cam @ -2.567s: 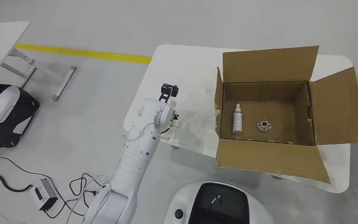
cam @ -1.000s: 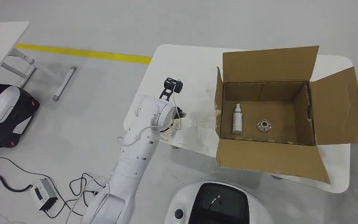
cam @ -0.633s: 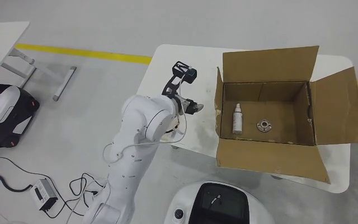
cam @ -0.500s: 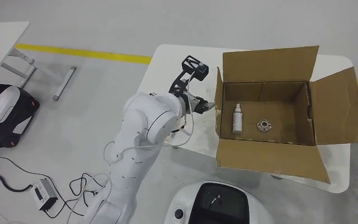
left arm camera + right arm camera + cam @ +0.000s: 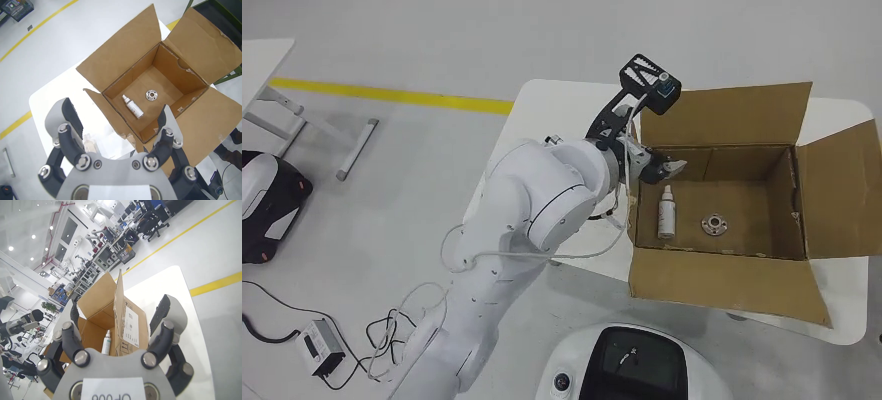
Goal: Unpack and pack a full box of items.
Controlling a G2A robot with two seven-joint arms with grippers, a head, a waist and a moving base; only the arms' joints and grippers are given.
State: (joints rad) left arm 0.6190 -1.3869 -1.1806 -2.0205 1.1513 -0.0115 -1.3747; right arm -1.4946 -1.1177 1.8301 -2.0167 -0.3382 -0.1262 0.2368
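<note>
The left arm (image 5: 542,200) reaches from the lower left of the top view up and to the right, and its big white elbow joint is bent. Its wrist camera (image 5: 654,82) stands out on a black bracket above the left gripper (image 5: 670,168). This gripper points slightly downward, its jaws are wide apart and nothing is between them. Its fingers (image 5: 72,117) are grey metal with black pads. The right gripper (image 5: 118,303) points more level, slightly upward. Its jaws are also spread wide and hold nothing.

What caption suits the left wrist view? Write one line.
Open left gripper above an open cardboard box holding a spray bottle and a metal flange.
</note>
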